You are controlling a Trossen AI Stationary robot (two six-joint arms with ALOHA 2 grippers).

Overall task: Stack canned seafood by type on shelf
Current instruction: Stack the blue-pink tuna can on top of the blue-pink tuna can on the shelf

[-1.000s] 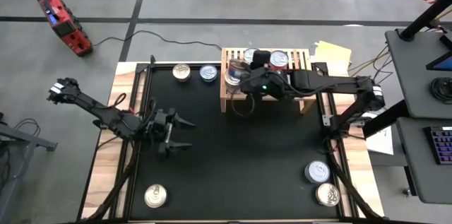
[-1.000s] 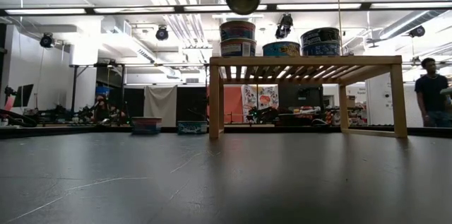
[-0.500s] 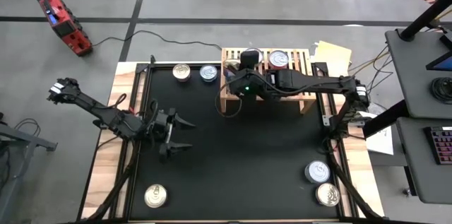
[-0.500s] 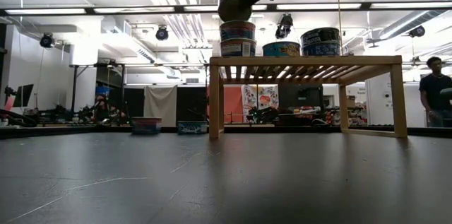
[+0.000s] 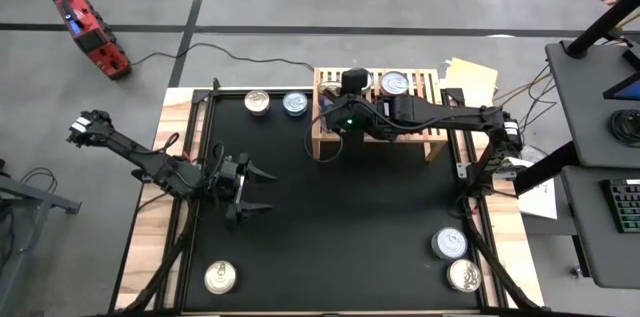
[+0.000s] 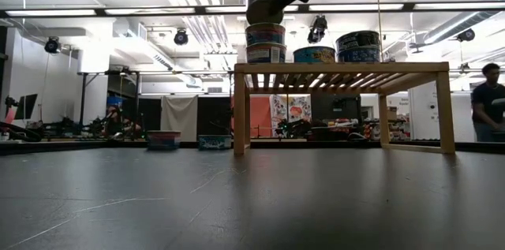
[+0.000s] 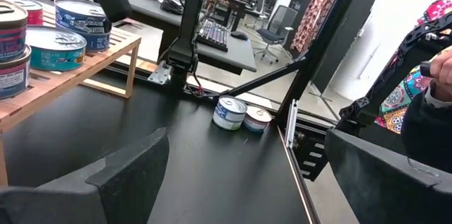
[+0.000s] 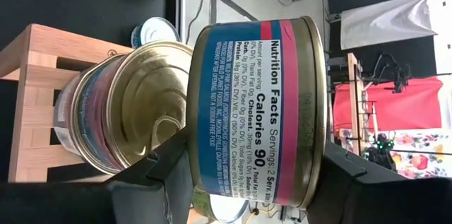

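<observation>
Layout: shelf at the rear of the bench, loose cans around it.

The shelf (image 5: 378,115) stands at the rear centre of the bench (image 5: 340,227). The right gripper (image 5: 350,85) holds a can (image 8: 258,111) above the stacked cans (image 6: 265,42) at the shelf's left end; further cans (image 6: 338,47) sit to their right. Two cans (image 5: 276,103) lie left of the shelf, two (image 5: 456,259) at the front right corner, one (image 5: 220,277) front left. The left gripper (image 5: 252,189) hovers left of centre.

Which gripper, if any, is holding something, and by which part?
The right gripper holds a red-and-blue can by its flat ends; the left gripper is open, holding nothing.
</observation>
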